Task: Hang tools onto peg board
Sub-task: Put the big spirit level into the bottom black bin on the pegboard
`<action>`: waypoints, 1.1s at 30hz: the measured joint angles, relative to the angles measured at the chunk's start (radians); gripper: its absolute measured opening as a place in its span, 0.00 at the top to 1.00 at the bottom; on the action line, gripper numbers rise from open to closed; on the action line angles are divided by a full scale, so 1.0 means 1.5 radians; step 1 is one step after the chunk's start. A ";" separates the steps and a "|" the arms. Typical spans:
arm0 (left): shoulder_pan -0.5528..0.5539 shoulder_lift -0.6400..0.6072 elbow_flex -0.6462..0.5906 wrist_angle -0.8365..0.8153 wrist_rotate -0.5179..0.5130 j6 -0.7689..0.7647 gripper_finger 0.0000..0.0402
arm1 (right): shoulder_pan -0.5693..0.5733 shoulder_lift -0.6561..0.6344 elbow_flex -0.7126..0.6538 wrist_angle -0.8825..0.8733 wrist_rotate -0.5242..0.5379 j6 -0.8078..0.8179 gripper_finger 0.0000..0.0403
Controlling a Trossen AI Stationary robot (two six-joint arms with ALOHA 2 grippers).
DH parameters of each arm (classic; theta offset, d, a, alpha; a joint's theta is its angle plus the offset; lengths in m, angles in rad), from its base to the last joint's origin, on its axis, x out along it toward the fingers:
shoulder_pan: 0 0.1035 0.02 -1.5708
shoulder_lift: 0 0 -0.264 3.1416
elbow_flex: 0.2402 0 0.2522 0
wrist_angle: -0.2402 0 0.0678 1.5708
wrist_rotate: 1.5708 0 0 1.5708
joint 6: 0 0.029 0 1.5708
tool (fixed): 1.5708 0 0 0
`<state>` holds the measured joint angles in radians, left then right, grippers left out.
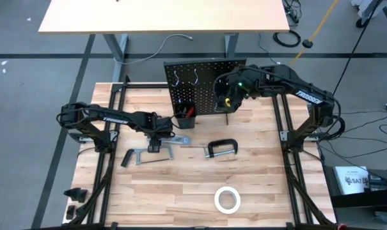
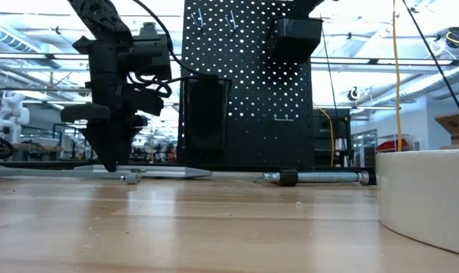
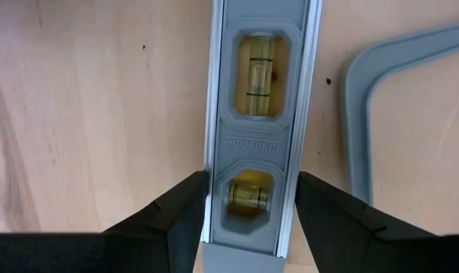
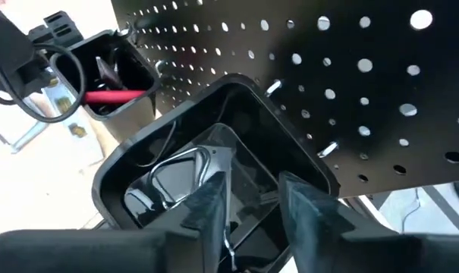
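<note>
While the left hand straddles the silver level at mid-left of the overhead view, its dark fingers stand apart on either side of the ribbed aluminium body without visibly clamping it. Two yellow vials sit in the grey plastic core, beside embossed lettering too small to read. A grey hacksaw with a curved frame lies just beside it on the pale planked tabletop. The right hand, its fingers parted, reaches into a glossy black bin on the perforated peg board, upper centre. A red-handled screwdriver rests in the neighbouring bin. Farther forward lie a black C-clamp and white tape roll.
</note>
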<state>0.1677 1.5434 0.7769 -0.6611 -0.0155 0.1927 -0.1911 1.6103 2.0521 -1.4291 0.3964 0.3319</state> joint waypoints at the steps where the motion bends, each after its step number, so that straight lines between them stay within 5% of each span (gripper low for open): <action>1: 0.000 -0.001 0.000 0.000 0.000 -0.002 0.49 | 0.001 0.000 0.000 0.000 -0.002 0.000 0.70; 33: -0.058 -0.001 0.037 -0.031 -0.045 -0.018 0.49 | 0.063 -0.001 0.000 -0.016 -0.001 0.001 0.67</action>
<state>0.0811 1.5417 0.8326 -0.7074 -0.0826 0.1661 -0.0959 1.6081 2.0521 -1.4530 0.3943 0.3328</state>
